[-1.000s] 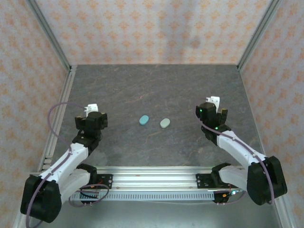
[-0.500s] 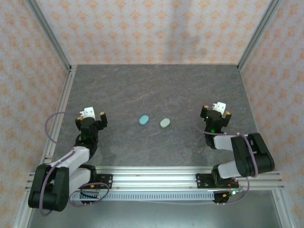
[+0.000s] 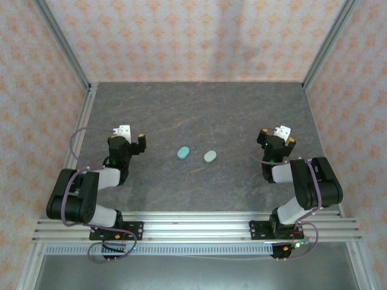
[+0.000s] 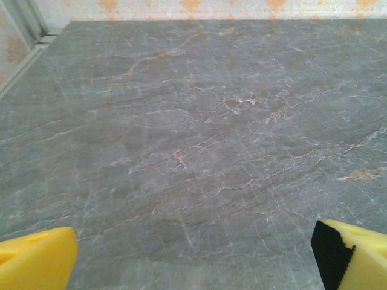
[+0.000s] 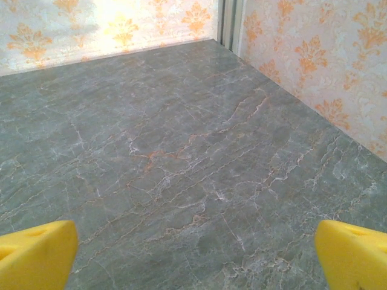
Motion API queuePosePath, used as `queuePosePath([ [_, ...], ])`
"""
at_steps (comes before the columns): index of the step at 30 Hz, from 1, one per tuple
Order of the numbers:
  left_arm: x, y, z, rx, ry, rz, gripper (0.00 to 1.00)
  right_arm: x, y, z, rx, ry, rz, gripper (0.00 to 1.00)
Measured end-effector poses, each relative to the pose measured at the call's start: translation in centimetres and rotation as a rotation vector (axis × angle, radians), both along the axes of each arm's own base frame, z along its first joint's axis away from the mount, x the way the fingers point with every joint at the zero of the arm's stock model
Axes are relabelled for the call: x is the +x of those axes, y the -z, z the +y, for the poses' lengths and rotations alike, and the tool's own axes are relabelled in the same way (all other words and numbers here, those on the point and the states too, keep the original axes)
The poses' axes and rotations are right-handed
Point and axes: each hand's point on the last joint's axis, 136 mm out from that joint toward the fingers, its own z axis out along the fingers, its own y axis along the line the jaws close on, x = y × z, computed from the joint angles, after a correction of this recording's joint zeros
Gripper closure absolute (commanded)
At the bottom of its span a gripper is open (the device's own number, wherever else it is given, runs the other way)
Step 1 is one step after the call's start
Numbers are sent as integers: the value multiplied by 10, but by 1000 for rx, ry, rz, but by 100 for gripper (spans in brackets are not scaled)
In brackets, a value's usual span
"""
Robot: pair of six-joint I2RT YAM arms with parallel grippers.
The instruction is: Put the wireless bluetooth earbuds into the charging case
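Observation:
Two small oval charging cases lie shut near the table's middle, a blue one (image 3: 183, 153) and a pale green one (image 3: 210, 156) just right of it. The earbuds are out of view. My left gripper (image 3: 128, 140) hangs low over the table well left of the blue case, open and empty. In the left wrist view its yellow fingertips (image 4: 36, 260) stand wide apart over bare stone. My right gripper (image 3: 277, 138) sits well right of the green case, open too. Its yellow fingertips (image 5: 354, 254) frame bare table in the right wrist view.
The dark marbled table (image 3: 199, 115) is boxed in by patterned walls with metal corner posts (image 3: 63, 42). An aluminium rail (image 3: 193, 226) runs along the near edge under both arm bases. The right gripper faces the back right corner (image 5: 230, 27).
Both arms have folded back onto their bases, elbows drawn in. The left gripper has shifted a little right and away, the right gripper slightly right. The cases have not moved.

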Motion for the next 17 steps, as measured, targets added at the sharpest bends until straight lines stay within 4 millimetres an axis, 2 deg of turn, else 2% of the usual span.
queuePosePath([
  [3, 7, 6, 2, -2, -2, 19, 0, 0, 0, 0, 1, -3, 1, 0],
  [17, 7, 5, 4, -2, -9, 16, 0, 0, 1, 2, 6, -10, 3, 0],
])
